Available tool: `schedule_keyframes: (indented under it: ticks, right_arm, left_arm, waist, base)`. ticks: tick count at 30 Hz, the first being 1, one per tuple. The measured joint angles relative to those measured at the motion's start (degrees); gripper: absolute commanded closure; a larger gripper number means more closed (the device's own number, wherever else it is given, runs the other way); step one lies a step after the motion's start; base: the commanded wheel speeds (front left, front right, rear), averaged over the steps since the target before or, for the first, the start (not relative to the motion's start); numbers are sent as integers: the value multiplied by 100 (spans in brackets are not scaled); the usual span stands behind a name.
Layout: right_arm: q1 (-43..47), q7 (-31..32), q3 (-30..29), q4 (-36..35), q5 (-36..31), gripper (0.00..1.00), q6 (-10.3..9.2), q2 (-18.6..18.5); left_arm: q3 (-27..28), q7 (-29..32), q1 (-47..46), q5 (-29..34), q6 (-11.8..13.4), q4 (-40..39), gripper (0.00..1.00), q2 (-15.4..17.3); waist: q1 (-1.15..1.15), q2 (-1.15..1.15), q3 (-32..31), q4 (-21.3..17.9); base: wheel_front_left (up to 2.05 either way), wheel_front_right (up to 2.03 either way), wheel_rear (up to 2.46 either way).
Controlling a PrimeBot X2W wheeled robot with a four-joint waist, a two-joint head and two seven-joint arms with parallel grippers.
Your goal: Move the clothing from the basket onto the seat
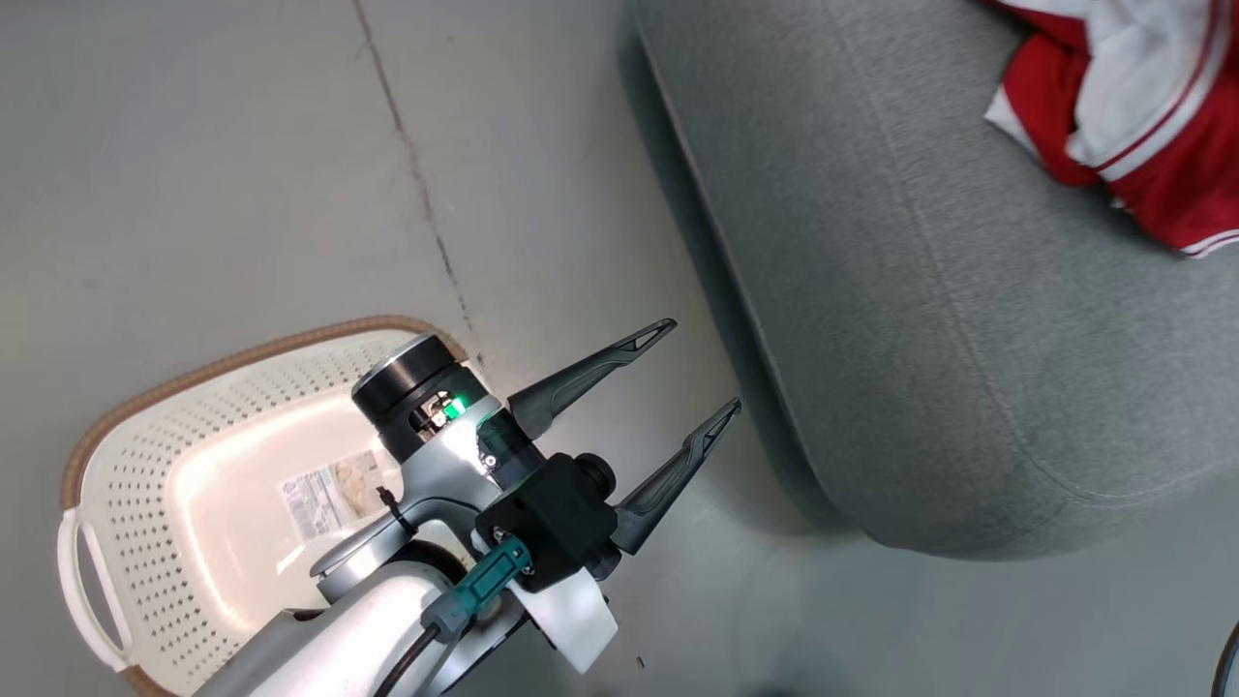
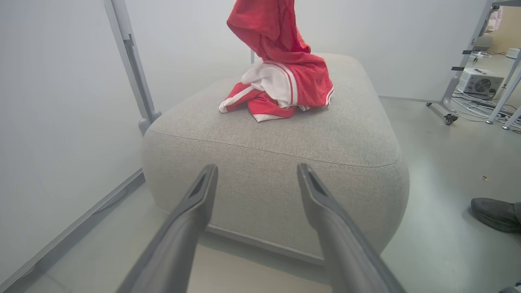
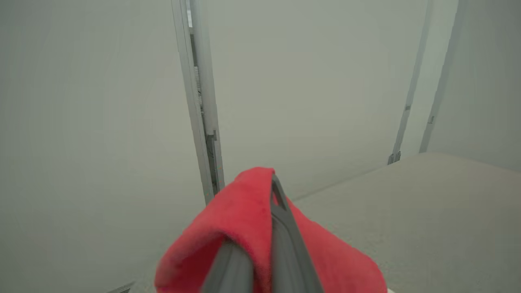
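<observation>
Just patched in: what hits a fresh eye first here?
Bright red clothing heaped on the grey seat, one piece stretched up from the heap to the right gripper, fingers shut on it. In the head view's lower left, the white basket stands on the floor, its visible bottom bare but for a label, and the open left gripper hovers between basket and seat.

1. The clothing (image 2: 285, 81), bright red fabric with white stripes and trim, is lying crumpled on the seat's top at the upper centre of the left wrist view, with one part rising in a column to the frame's top edge.
2. The seat (image 2: 285, 138), a large grey cushion with rounded edges and a seam line, is sitting across the middle of that view.
3. The basket (image 1: 135, 484), white and perforated with a brown rim, is standing at the lower left of the head view, apart from the seat, with its bare bottom showing.
</observation>
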Motion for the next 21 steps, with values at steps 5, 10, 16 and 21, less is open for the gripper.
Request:
schedule_keyframes:
  ticks: [5, 10, 16, 21]
  right_arm:
    - [347, 0, 20, 309, -140, 63, 1, 20]
    - [577, 0, -9, 316, -234, 0, 1, 100]
    - [933, 0, 63, 185, -360, 0, 0, 160]
    - [1391, 0, 208, 1, -365, 0, 0, 222]
  left_arm:
    - [-42, -10, -115, 34, -2, 12, 0, -4]
    - [-43, -44, -167, 24, -2, 100, 0, -9]
    - [-59, -182, -151, -68, 27, 259, 0, -56]
    - [-26, -352, 28, -170, 181, 369, 0, -129]
  waist:
    - [0, 0, 254, 196]
    - [0, 0, 289, 213]
    - [0, 0, 4, 148]
    - [0, 0, -379, 108]
  base:
    - [0, 0, 0]
    - [0, 0, 0]
    - [0, 0, 0]
    - [0, 0, 0]
